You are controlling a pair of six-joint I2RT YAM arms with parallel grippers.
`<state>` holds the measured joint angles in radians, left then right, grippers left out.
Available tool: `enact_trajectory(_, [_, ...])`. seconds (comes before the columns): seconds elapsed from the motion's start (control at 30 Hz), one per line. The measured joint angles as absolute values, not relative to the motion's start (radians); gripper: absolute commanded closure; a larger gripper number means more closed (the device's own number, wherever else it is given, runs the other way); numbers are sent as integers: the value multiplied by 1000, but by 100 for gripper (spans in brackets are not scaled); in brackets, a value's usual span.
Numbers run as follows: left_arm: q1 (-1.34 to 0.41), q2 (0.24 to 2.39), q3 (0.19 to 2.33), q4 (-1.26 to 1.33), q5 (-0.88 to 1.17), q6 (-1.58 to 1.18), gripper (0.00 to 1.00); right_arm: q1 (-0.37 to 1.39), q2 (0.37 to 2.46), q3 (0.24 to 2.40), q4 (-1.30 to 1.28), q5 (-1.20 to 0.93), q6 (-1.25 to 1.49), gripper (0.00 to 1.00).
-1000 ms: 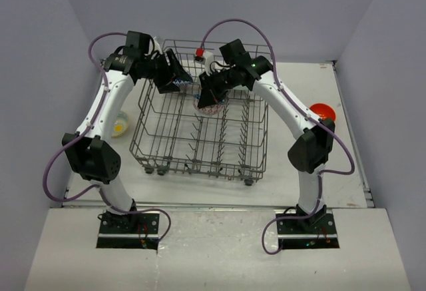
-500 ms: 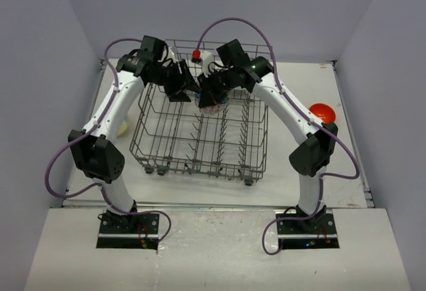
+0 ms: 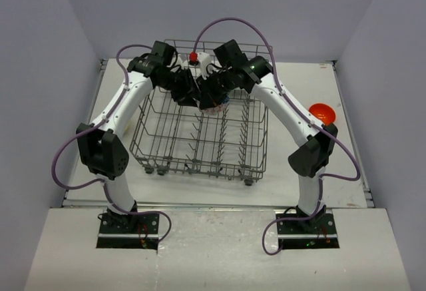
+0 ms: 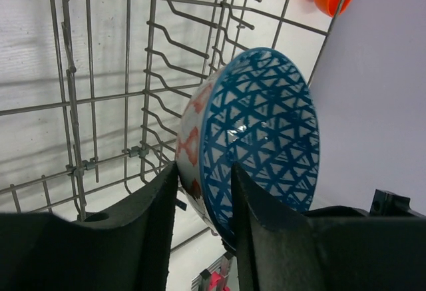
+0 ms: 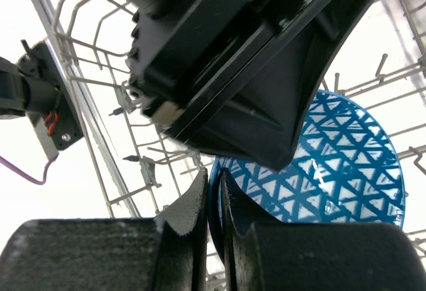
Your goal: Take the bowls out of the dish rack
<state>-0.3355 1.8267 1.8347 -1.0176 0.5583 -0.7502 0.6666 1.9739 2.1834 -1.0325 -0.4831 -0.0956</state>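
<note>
Nearest me the two arms rise from their bases and arch over the dish rack (image 3: 200,162). It stands in the middle of the tabletop (image 3: 346,171), and in its near rows I see only bare tines. Out to the right, well apart from the rack, an orange bowl (image 3: 322,112) sits on the tabletop, so at least that one is already unloaded.

The action is at the far middle of the rack, where both wrists meet. A second ago the left arm (image 3: 120,108) was a little further left. It has swung right since then and now sits just beside the right arm (image 3: 283,101).

The right fingers (image 5: 193,238) are pinched nearly together on the rim of the blue-and-white bowl (image 4: 266,124), which is held on edge above the tines. Its outside is red and white.

The left fingers (image 4: 156,224) have narrowed while coming in and are now about a third open. They straddle the lower edge of that bowl, one finger on the red-and-white side and one on the blue side. I cannot tell whether they press yet.

To me it looks like the left side is coming to take over the bowl. The bowl is already lifted above the rack.
</note>
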Motion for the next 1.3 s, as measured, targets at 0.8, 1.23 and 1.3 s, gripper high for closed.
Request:
enact_trajectory(0.8, [-335, 1938, 1835, -1065, 638, -731, 100, 787, 1974, 2135, -1069, -211, -215, 100])
enact_trajectory(1.23, [-350, 2041, 1909, -1132, 756, -652, 100, 849, 1974, 2088, -1012, -104, -250, 34])
enact_trajectory(1.3, [-350, 2048, 1917, -1127, 763, -646, 100, 868, 1971, 2088, -1012, -80, -250, 27])
